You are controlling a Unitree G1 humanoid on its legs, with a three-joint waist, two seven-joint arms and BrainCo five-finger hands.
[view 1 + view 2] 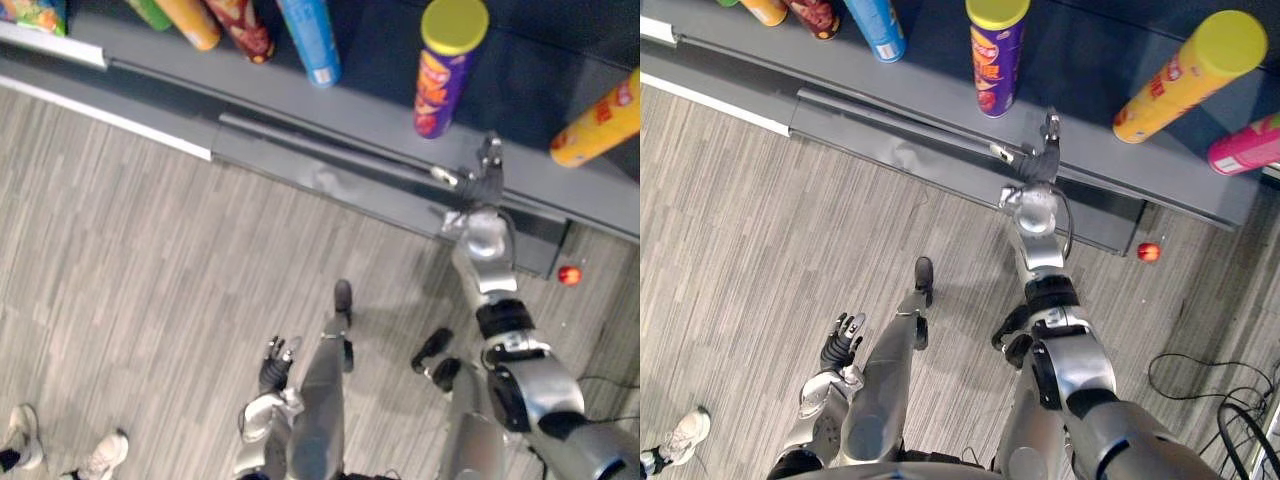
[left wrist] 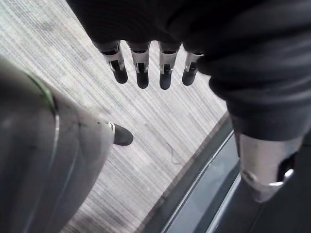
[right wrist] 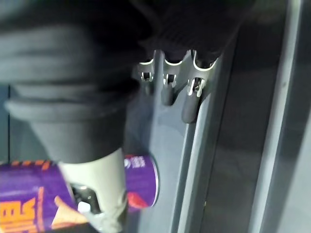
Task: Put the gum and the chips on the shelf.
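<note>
Upright purple chips can (image 1: 447, 75) on shelf (image 1: 355, 112), 11 o'clock from right hand (image 1: 487, 178), the nearer one. Its fingers straight, released, empty. Idle left hand (image 1: 276, 365) relaxed too.

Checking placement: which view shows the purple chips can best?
Left eye view: the purple chips can stands on the shelf, whole, lid to base. Right eye view shows much the same. Right wrist view catches its lower part past the right hand.
</note>
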